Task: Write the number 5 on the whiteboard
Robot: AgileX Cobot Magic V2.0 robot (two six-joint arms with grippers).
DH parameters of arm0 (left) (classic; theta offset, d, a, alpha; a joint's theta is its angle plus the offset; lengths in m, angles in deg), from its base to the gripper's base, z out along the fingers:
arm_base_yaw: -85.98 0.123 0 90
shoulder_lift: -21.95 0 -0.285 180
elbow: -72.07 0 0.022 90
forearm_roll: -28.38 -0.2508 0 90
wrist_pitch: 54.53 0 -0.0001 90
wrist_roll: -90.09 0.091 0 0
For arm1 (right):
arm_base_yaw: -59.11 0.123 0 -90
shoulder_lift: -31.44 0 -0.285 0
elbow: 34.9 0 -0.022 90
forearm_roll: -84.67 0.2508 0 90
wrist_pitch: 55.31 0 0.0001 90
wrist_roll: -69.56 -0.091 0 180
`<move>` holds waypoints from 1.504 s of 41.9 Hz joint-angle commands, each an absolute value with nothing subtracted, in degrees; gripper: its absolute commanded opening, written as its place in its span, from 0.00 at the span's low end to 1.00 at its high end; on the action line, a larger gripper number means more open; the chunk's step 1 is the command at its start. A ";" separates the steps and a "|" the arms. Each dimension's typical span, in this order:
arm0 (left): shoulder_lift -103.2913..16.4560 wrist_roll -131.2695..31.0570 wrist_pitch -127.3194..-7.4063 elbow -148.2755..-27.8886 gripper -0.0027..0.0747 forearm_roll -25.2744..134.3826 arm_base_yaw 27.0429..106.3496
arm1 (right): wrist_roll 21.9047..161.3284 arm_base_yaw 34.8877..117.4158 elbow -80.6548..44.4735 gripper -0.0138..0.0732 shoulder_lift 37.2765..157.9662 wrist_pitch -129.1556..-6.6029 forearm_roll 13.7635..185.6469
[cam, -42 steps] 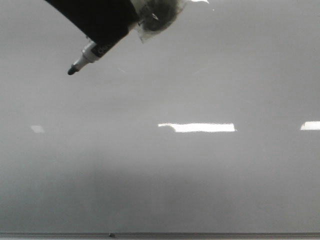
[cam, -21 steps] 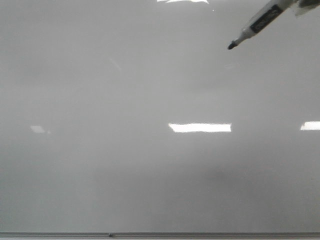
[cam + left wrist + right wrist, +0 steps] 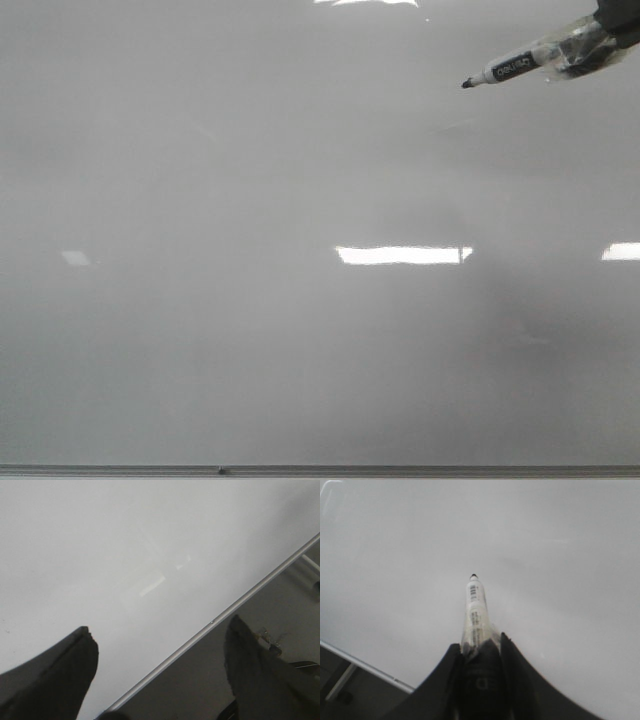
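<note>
Front view: right pincer point(image 3: 480, 652) grips marker point(image 3: 520, 66), tip toward whiteboard point(image 3: 300, 330); left pincer point(image 3: 160, 680) wide.

You have the whole whiteboard point(image 3: 300, 330) face bare, with only the marker point(image 3: 520, 66) overhanging its upper right corner.

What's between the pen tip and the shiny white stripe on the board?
Nothing but bare whiteboard. In the front view, the stretch from the pen tip down to the bright reflection is plain grey, with no ink marks and no 5 drawn.
</note>
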State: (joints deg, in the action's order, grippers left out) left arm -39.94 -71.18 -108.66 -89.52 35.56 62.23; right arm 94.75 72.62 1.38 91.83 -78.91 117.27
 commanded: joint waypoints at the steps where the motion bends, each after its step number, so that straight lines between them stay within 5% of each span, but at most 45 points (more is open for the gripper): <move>1: -39.56 -71.89 -103.79 -91.00 0.70 36.53 62.44 | 95.41 72.26 -0.60 0.10 92.82 -71.41 119.50; 63: -39.56 -71.89 -102.17 -91.00 0.70 36.53 62.44 | 103.74 78.41 -9.42 0.10 108.85 -55.31 120.31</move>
State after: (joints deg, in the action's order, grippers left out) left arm -39.94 -71.28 -106.06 -89.52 35.69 62.23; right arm 102.99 78.25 -7.28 109.40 -59.62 119.79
